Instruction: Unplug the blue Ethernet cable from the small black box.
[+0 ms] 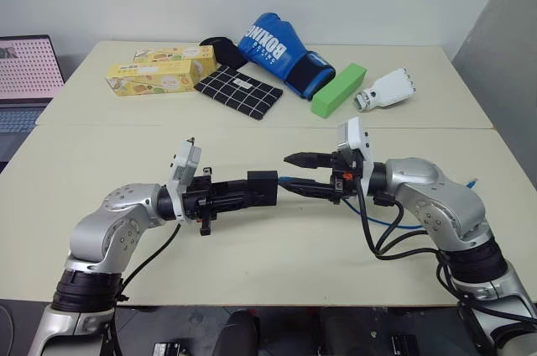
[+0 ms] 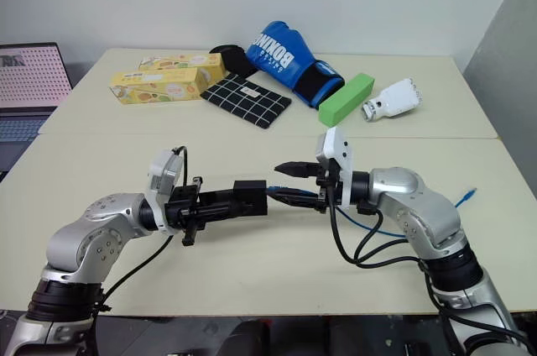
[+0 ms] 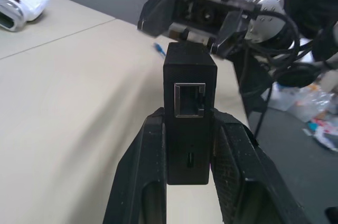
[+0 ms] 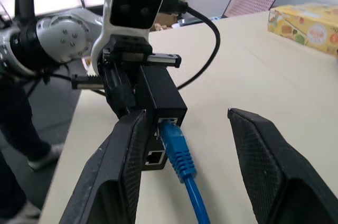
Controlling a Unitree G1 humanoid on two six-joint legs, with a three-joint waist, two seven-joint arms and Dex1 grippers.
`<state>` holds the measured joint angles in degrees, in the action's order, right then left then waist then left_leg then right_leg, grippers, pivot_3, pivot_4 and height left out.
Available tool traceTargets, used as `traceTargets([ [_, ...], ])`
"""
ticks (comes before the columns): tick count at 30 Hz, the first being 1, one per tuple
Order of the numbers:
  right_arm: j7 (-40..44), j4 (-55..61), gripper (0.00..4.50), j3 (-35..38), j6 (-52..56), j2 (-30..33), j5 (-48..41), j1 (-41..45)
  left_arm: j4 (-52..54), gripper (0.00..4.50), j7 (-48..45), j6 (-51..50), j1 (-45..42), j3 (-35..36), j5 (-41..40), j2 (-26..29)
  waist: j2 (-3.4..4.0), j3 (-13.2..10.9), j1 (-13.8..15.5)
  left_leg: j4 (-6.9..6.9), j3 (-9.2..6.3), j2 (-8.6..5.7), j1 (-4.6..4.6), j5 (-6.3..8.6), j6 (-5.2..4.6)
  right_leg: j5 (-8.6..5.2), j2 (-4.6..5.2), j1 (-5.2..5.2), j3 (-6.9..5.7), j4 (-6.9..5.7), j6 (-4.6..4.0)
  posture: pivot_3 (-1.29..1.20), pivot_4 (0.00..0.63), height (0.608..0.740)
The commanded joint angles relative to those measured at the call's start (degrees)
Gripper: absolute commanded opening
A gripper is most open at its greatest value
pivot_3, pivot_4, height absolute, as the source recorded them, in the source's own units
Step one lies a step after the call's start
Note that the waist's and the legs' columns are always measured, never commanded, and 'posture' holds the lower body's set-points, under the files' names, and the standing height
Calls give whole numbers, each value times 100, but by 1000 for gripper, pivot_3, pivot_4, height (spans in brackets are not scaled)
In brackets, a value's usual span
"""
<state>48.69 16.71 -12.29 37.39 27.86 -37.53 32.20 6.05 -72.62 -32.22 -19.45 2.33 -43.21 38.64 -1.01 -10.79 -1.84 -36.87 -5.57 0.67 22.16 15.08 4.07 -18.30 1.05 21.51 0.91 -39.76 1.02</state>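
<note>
The small black box [image 4: 161, 100] is matt black plastic; the blue Ethernet cable [image 4: 182, 166] has a smooth, glossy plastic jacket. The right gripper [image 4: 193, 171] finger pads show a rough cross-hatched texture. The table [image 1: 252, 264] surface is smooth and matt.

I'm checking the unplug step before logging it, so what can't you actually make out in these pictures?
- Latch tab on the blue Ethernet cable: right wrist view, too small to tell if pressed.
- Cable's run behind the right gripper: eye views, arm hides it.
- Far end of the small black box: left wrist view, behind the left gripper fingers.
</note>
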Motion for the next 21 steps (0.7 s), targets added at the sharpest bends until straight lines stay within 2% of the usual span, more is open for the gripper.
traceTargets([
  [1,-82,204,2599,223,422,-80,-335,29,8,794,-241,-151,-151,143,-220,94,0,0,0,0,1,0,0,0,0,0,0,0,0,0,0,0,150,740],
  [21,121,111,2599,424,1064,-84,-576,83,47,794,-355,-121,3,207,-137,79,0,0,-2,1,1,0,0,0,-1,0,-1,4,-3,0,1,0,150,740],
])
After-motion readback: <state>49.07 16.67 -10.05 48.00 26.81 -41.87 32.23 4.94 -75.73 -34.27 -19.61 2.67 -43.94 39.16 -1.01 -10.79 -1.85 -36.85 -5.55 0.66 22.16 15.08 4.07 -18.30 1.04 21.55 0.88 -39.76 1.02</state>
